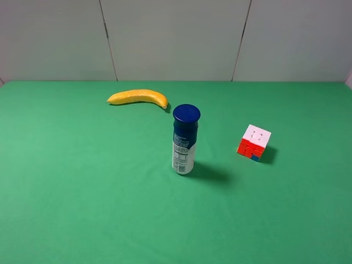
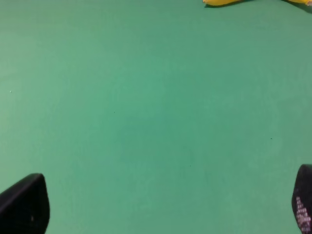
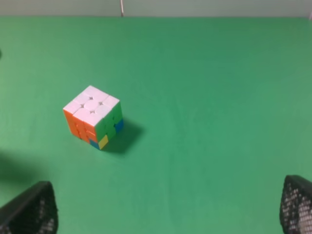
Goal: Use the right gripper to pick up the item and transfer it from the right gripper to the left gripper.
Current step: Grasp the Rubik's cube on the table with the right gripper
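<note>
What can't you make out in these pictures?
Banana: left wrist view, cut off by the frame edge, only slivers show.
Bottle: high view, label print too small to read.
Cube: underside and far faces hidden by its own body, both views.
Arms: outside the high view; wrist views show only tips of the open jaws.
</note>
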Action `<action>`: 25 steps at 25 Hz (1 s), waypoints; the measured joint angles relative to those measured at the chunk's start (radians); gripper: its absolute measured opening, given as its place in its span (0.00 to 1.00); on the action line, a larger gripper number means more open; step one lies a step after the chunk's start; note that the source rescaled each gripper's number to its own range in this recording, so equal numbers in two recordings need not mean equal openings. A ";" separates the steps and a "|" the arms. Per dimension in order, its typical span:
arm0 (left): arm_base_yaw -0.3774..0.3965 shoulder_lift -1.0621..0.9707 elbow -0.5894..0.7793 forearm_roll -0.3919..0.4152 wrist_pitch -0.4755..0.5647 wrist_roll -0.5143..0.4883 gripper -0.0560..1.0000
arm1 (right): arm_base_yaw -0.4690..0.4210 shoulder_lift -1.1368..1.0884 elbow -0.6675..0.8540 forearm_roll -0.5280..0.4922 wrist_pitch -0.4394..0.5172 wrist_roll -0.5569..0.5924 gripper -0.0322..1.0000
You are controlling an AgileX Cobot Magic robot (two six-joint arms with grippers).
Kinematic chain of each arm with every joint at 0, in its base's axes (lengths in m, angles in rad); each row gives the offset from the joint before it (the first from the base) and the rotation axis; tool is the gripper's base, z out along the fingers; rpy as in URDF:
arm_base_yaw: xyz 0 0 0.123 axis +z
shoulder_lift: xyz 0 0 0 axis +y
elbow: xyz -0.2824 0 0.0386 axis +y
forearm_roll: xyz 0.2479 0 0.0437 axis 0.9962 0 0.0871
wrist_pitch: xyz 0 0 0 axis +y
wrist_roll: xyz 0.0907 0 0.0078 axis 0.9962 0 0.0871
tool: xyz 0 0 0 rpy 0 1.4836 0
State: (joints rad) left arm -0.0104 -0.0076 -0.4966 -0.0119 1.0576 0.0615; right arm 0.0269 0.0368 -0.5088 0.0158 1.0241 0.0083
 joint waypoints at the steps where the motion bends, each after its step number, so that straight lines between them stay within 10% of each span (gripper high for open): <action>1: 0.000 0.000 0.000 0.000 0.000 0.000 1.00 | 0.000 0.036 -0.013 0.000 0.000 0.001 1.00; 25: 0.000 0.000 0.000 0.000 0.000 0.000 1.00 | 0.093 1.131 -0.446 0.083 -0.063 -0.059 1.00</action>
State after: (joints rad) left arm -0.0104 -0.0076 -0.4966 -0.0119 1.0576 0.0615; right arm 0.1195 1.1680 -0.9553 0.0984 0.9610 -0.0512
